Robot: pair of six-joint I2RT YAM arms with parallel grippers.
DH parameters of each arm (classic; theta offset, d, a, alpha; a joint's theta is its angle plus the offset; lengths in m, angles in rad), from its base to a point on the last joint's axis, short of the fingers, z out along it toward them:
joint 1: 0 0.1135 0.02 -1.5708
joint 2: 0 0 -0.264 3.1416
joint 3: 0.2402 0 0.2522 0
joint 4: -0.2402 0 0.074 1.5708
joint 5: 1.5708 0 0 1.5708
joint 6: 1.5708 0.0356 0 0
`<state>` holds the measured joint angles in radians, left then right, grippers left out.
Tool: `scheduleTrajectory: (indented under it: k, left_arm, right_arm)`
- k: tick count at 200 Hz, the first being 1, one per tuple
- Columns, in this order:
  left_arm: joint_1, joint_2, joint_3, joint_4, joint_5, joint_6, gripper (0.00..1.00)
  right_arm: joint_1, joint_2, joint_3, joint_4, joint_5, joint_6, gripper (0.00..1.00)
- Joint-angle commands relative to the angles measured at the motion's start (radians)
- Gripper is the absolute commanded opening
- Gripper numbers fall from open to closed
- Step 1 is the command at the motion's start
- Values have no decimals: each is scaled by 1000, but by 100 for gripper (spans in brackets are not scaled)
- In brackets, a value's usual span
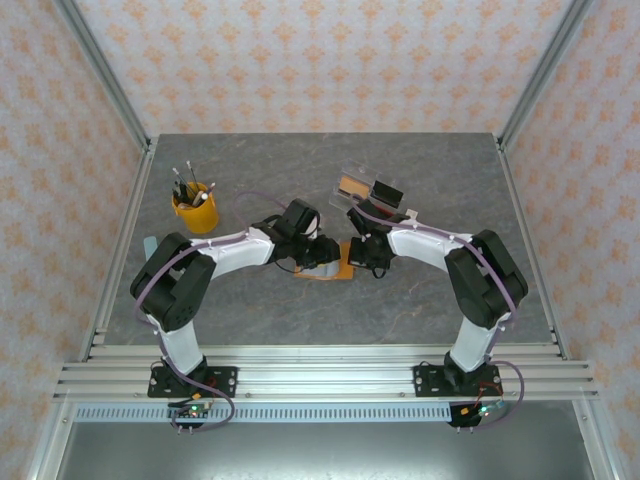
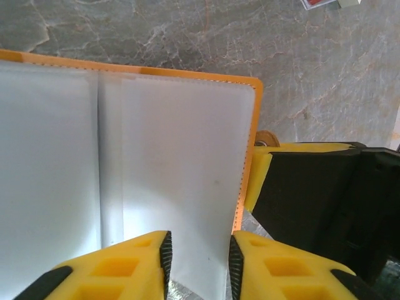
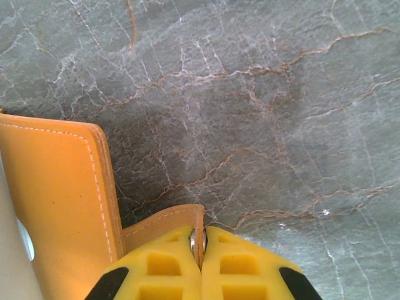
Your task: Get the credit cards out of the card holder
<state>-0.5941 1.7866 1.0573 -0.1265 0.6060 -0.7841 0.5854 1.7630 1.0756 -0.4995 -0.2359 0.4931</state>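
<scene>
The holder (image 1: pixel 338 273) lies opened flat in the middle of the table (image 1: pixel 450 200), between the two grippers. Its long axis runs left to right, and its pale lining (image 2: pixel 175 162) faces up. The small tab (image 3: pixel 167 220) sticks out from the right-hand edge and points at the right arm. From where I stand, I cannot tell whether any cards sit in the pockets, because the lining looks like plain pale sheets with a fold line down them.

The right gripper (image 3: pixel 199 249) has its fingers pressed together on that tab, with the snap caught between them. The left gripper (image 2: pixel 199 262) is at the near edge of the lining. Its fingers (image 2: pixel 131 262) stand a little apart, and the pale sheet shows in the narrow gap.

At the back left stands a yellow cup (image 1: pixel 196 213) with several pens upright in it. Behind the right gripper is a clear tray (image 1: pixel 350 170) holding a tan piece (image 1: pixel 352 186) and a black piece (image 1: pixel 386 192).
</scene>
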Motion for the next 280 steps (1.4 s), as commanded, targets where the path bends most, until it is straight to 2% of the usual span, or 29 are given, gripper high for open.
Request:
scheduleTrajectory:
  k: [1,74,107,138,184,214,238,252,280]
  left_arm:
    - [-6,-3,3,-7,-12,10,27]
    - [-6,-69,-61,-76,-91,13,6]
    - [-19,-131,-119,-65,-111,-30,5]
    - [-57,-145,-139,-33,-123,-92,4]
    - [-98,-96,-117,62,-140,-187,5]
    - [-113,-34,-58,64,-156,-208,5]
    - [-117,24,4,45,-159,-206,5]
    - [-117,50,38,32,-145,-197,10]
    - [-116,57,93,-52,-144,-146,27]
  right_arm:
    - [-5,-5,3,10,9,6,4]
    - [6,-129,15,-36,38,59,28]
    - [32,-171,41,-70,48,57,32]
    - [50,-186,42,-50,-3,60,32]
    - [49,-184,41,-55,31,85,29]
    - [44,-227,23,-60,102,119,27]
    - [29,-257,-3,-51,113,139,27]
    - [24,-263,-15,-45,108,143,27]
    - [22,-268,-25,-41,88,147,27]
